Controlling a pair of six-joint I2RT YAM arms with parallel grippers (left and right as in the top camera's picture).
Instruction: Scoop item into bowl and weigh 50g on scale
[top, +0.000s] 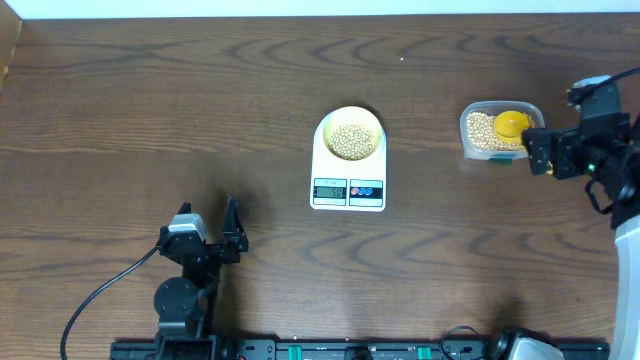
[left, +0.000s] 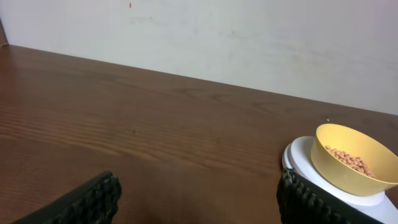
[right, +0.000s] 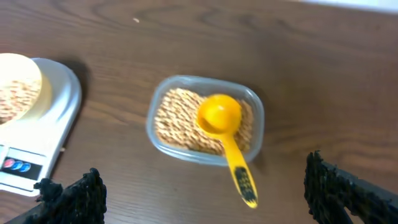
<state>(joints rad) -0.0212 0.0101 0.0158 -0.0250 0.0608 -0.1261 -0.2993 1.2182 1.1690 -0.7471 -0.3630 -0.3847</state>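
Two arms stand at a dark wooden table (top: 150, 90), one at each side. At the left, near the front edge, the left gripper (top: 208, 222) has its jaws spread apart and grasps nothing; in the left wrist view its two black ribbed fingers (left: 81, 202) frame only bare wood. It stays well apart from the scale.

In the middle of the table lies the white scale (top: 348, 175), flat, with its display (top: 330, 191) and three small round buttons (top: 366, 191) turned to the front edge. The digits on the display are too small to read. On the round platform sits the pale yellow bowl (top: 325, 125), upright, covering almost the whole platform. Many tan beans (top: 350, 140) lie inside the bowl and cover its bottom, but they do not reach the rim.

To the right of the scale, apart from it, stands a clear plastic tub (top: 467, 115) with more of the same beans. A bright yellow scoop (top: 512, 124) rests on those beans, cup upward, and its handle passes over the tub rim.

At the far right, the right gripper (top: 535, 152) is just beside the tub, on its right side, and points to it. Its jaws are wide apart and hold nothing; in the right wrist view the scoop handle lies between the two black fingers (right: 74, 199), touching neither.
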